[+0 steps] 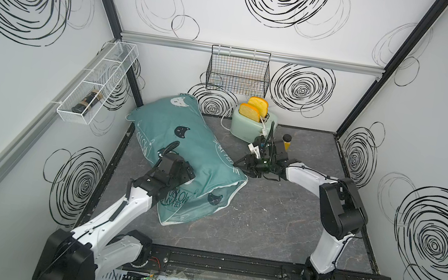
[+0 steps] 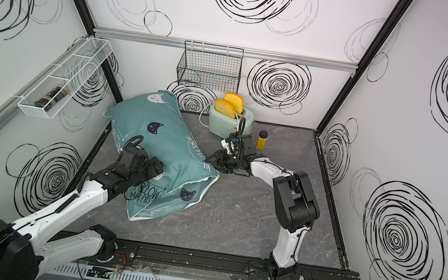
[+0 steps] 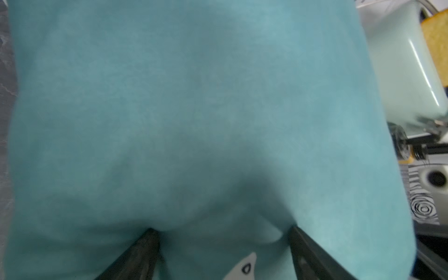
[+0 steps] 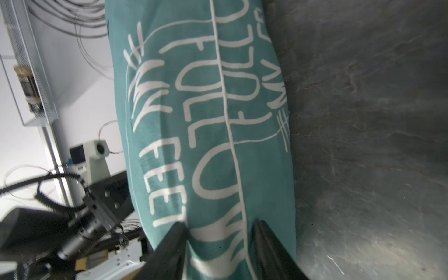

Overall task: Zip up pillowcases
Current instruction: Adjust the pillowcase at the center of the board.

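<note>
Your pillowcase (image 1: 185,147) lies on the tabletop (image 1: 279,221), running slantwise from the far left corner toward the middle. It is a teal case, stuffed plump, printed with a white cat face (image 1: 179,101) at its far end, a black cat face (image 1: 181,132) further along, and "FOLLOW MY FEET" lettering (image 4: 167,135) in white. White piping (image 4: 228,109) runs along its seam. Your left gripper (image 3: 221,231) rests on top of the case near its middle, jaws spread wide, both fingertips (image 3: 151,234) sunk into the fabric with a soft hump between them. Your right gripper (image 4: 219,224) meets the case's right long side, one finger on each side of the piping and touching the cloth; you cannot tell whether it is truly pinching
</note>
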You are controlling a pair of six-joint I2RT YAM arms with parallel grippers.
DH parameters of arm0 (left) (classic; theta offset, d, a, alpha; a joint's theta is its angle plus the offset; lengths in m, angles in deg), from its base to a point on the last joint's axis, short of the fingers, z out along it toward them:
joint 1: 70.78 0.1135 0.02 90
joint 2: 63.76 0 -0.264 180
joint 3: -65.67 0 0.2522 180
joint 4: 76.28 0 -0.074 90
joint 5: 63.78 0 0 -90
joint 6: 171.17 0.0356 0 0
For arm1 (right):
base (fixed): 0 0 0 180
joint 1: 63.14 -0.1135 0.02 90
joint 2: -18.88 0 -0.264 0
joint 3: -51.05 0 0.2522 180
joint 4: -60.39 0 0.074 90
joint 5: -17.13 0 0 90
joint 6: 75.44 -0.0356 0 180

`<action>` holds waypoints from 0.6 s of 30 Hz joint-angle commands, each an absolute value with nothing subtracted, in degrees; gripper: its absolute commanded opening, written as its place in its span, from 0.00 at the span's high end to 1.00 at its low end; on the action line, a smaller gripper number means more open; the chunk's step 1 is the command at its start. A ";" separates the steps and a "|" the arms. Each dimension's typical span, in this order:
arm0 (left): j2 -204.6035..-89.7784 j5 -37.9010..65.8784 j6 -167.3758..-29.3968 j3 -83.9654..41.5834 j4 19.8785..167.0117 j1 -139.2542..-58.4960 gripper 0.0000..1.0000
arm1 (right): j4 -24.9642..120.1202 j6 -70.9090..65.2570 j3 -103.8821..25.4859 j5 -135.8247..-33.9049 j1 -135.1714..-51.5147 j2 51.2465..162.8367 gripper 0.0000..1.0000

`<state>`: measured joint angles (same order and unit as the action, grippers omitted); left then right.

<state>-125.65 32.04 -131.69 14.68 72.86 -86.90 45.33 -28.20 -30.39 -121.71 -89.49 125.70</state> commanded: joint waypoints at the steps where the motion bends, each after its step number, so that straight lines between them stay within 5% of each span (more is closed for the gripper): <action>1: -130.34 30.75 -127.34 13.53 79.22 -83.54 0.15 | 44.95 -28.75 -31.26 -122.69 -90.83 124.93 0.64; 11: -139.77 33.47 -118.93 8.84 89.40 -77.63 0.18 | 54.34 -38.59 -27.05 -121.64 -99.77 119.97 0.91; 18: -139.19 30.11 -116.97 9.83 94.90 -72.64 0.21 | 54.27 -38.87 -25.92 -117.42 -103.41 114.89 0.93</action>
